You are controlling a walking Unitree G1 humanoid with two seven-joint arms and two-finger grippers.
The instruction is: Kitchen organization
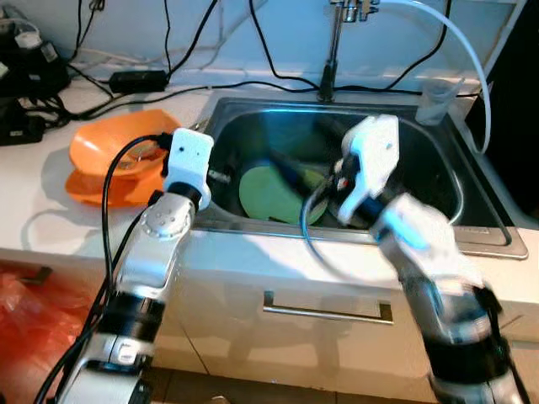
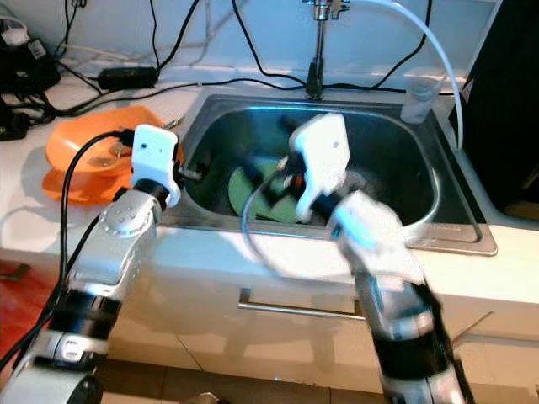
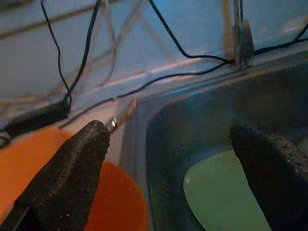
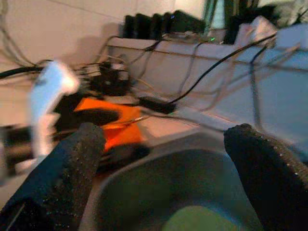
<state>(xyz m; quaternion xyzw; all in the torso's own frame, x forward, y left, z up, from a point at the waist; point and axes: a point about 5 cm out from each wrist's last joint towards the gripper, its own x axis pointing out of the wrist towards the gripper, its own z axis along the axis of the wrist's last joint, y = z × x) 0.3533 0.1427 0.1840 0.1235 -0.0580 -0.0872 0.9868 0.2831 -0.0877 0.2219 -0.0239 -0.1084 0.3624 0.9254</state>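
L gripper (image 3: 168, 168) hangs at the sink's (image 1: 484, 240) left rim, fingers (image 3: 67, 178) spread wide w/ nothing between them. One finger sits over the orange bowl (image 1: 97, 160) on the counter (image 1: 34, 219), the other over the basin, so the rim edge runs right through the gap. A metal utensil tip (image 3: 120, 118) lies on the counter just past the bowl-side finger, near the sink corner.

R gripper (image 4: 163, 168) hovers above the sink, also spread apart & empty, blurred. Green plate (image 1: 265, 194) lies flat on the basin floor, just below & ahead of both grippers; the dark shapes across it are the R gripper's own blurred fingers, held above it.

Beyond the grippers: faucet (image 1: 333, 50) at the back rim w/ a white hose (image 1: 459, 42) curving off to the R side, clear cup (image 1: 436, 101) on the back R corner of the rim. Black cables (image 1: 210, 84) & a power brick (image 1: 139, 80) trail over the counter behind the bowl, more chargers piled far L. Cabinet drawer handle (image 1: 328, 310) sits below the sink front; red bag (image 1: 34, 328) on the floor by the L arm.
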